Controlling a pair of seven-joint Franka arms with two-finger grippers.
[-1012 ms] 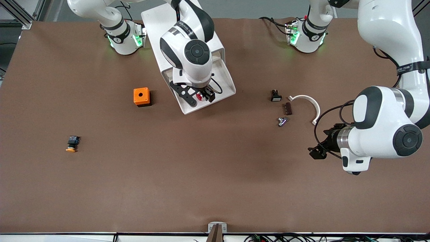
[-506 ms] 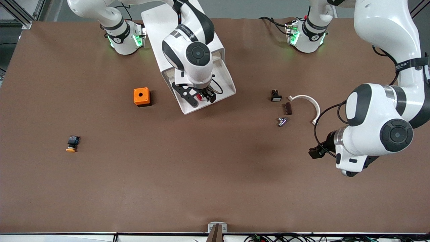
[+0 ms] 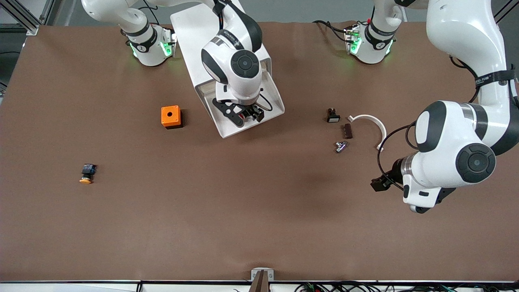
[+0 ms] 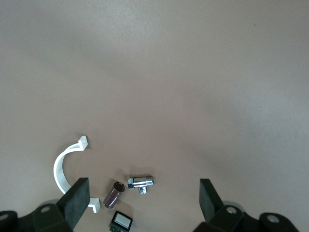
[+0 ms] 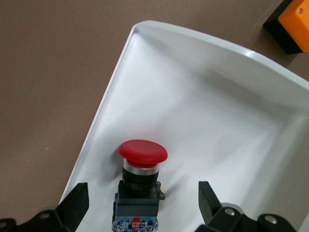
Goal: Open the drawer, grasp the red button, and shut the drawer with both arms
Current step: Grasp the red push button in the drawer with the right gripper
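The button (image 5: pixel 143 151) has a round red cap and a black-and-blue body. It lies in the open white drawer (image 5: pixel 203 96), near its front wall. My right gripper (image 5: pixel 141 207) is open over it, one finger on each side of the body and neither touching it. In the front view the right gripper (image 3: pixel 245 115) is over the drawer's (image 3: pixel 227 130) front end, and a bit of the button's red cap (image 3: pixel 241 118) shows under it. My left gripper (image 4: pixel 144 202) is open and empty over bare table; in the front view it (image 3: pixel 379 185) is at the left arm's end.
An orange box with a hole (image 3: pixel 170 116) stands beside the drawer. A yellow-orange-capped button (image 3: pixel 86 173) lies toward the right arm's end. A white curved clip (image 3: pixel 371 123), a brown cylinder (image 3: pixel 347 131), a metal fitting (image 3: pixel 340 146) and a small black switch (image 3: pixel 333 115) lie near the left gripper.
My right hand has shifted a little toward the left arm's end, over the button. The left arm's wrist has turned and drawn in slightly; its gripper has barely moved.
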